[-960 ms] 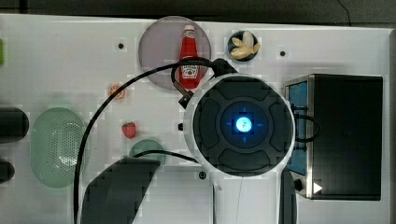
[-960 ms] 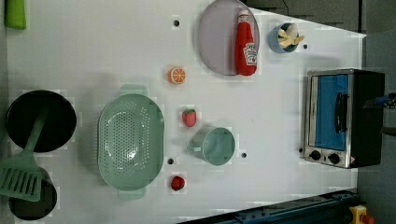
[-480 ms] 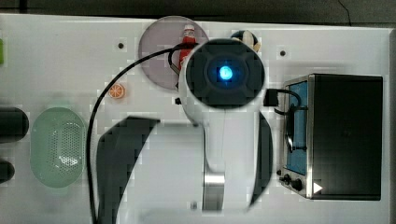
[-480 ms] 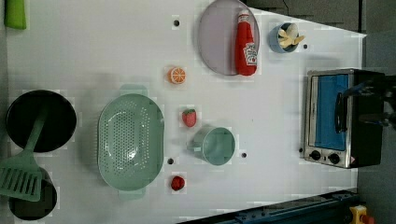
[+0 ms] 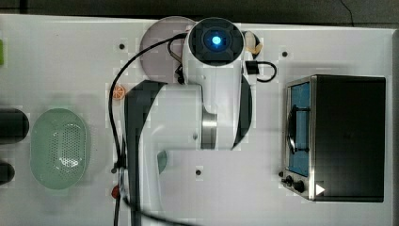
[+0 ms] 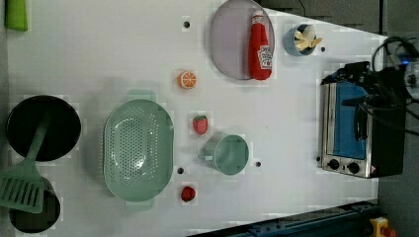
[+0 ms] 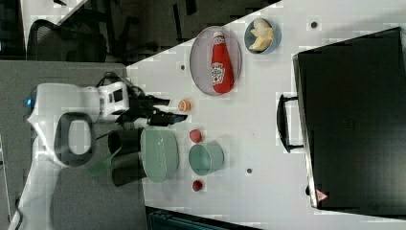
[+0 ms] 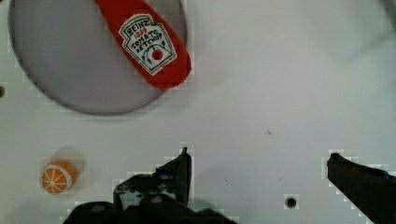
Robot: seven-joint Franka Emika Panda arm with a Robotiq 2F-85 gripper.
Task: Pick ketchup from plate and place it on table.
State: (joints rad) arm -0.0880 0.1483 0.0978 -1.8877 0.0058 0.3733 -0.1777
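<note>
White table (image 6: 123,59) spreads under the rig, dotted w/ small dark holes. Largest item on it: a toaster oven (image 6: 353,131) w/ blue glass door, near the left view's right edge. Panda arm (image 5: 216,94), white w/ dark panels, reaches over the plate area in the top view, its blue light glowing. Green perforated basket (image 6: 138,149) sits toward the left view's lower left; a dark pan (image 6: 43,127) w/ green spatula (image 6: 22,185) lies beyond it at the left view's left edge.

Lilac-grey plate (image 6: 230,47) sits at the left view's top centre. Ketchup (image 6: 260,47) lies flat on it along the side nearer the oven, white cap pointing to the left view's top, label up, base just over the rim. Green cup (image 6: 228,154) stands upright near the basket. Small blue bowl (image 6: 300,39) holding banana pieces stands just beside the plate.

Gripper (image 8: 257,172) hangs w/ fingers spread wide, nothing between them; in the wrist view it is over bare table, apart from the bottle's base. Orange slice (image 6: 187,79) and two strawberries (image 6: 200,124) lie loose betw. plate and basket.
</note>
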